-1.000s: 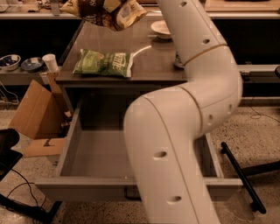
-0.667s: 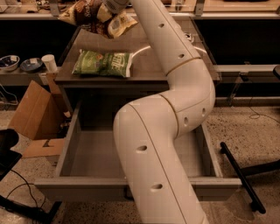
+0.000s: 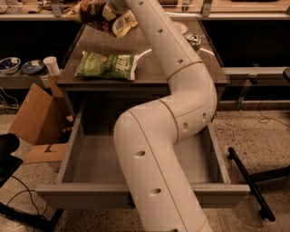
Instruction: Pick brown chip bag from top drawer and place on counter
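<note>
1. Brown chip bag is hanging at the top left of the camera view. It is hovering over the far left part of the bench, not lying on it.
2. The gripper is sitting at the very top edge, just right of the bag's upper end, and is mostly cut off there. Its fingers are evidently clamping the bag, since the bag is dangling in the air from that spot.
3. The arm is now bending up across the drawer and the bench, where a second ago its elbow was bulking a little farther right. Over that second the bag has been drifting only slightly leftward and has been sinking a little.
4. The top drawer is standing pulled fully out below the bench. Its floor is showing nothing where the arm is not covering it.
5. The green chip bag is lying flat on the near left of the bench, well apart from the brown one.
6. Judging from this, the lift out of the drawer is finished and the carry is ending. What is remaining is lowering the bag onto the bare strip behind the green bag and letting go.
7. A cardboard box is leaning on the floor to the left of the drawer, out of the arm's way.
</note>
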